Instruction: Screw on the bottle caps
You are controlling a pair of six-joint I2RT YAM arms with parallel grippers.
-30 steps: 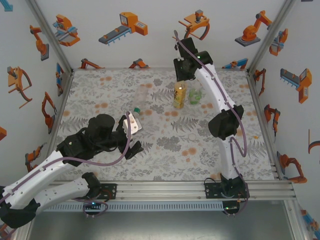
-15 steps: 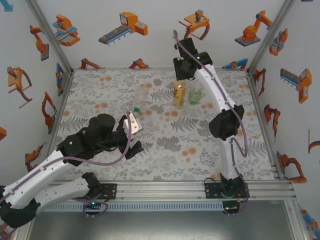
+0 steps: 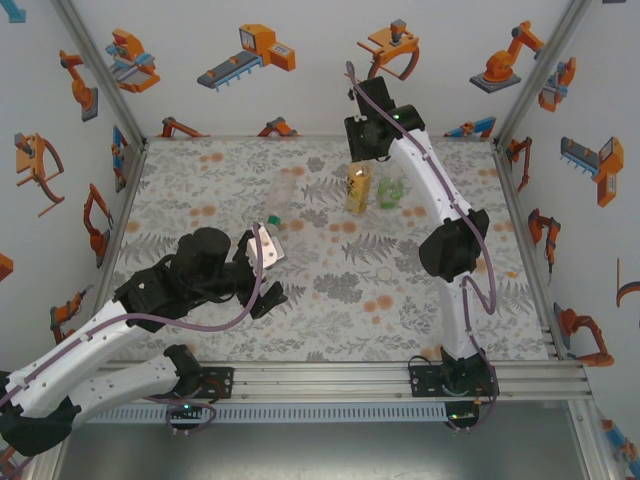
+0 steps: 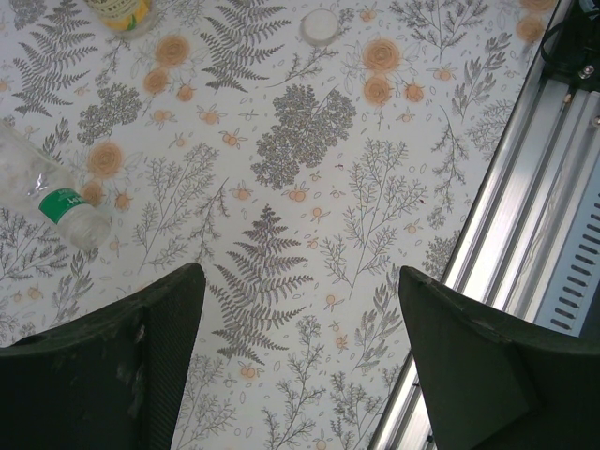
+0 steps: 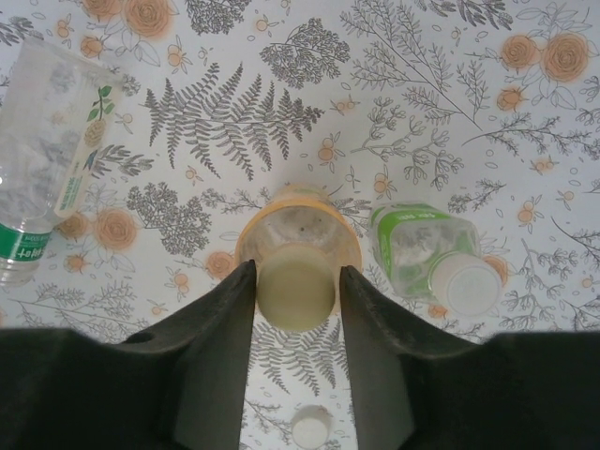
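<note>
Risk: lifting away crooked could tip the amber bottle (image 5: 281, 225) into the green-labelled bottle (image 5: 412, 244) just right of it. My right claw (image 5: 295, 277) straddles the pale cap (image 5: 295, 300) on the amber bottle; gripping or clear, I cannot tell. Wrist view gives cap against fingers, too small from above. Left claw (image 4: 300, 281) gapes empty; its camera catches a loose white cap (image 4: 320, 26).

Top cam looks down from behind my bases (image 3: 452, 380); wrist cams point down, close; all share the amber bottle (image 3: 358, 190).
</note>
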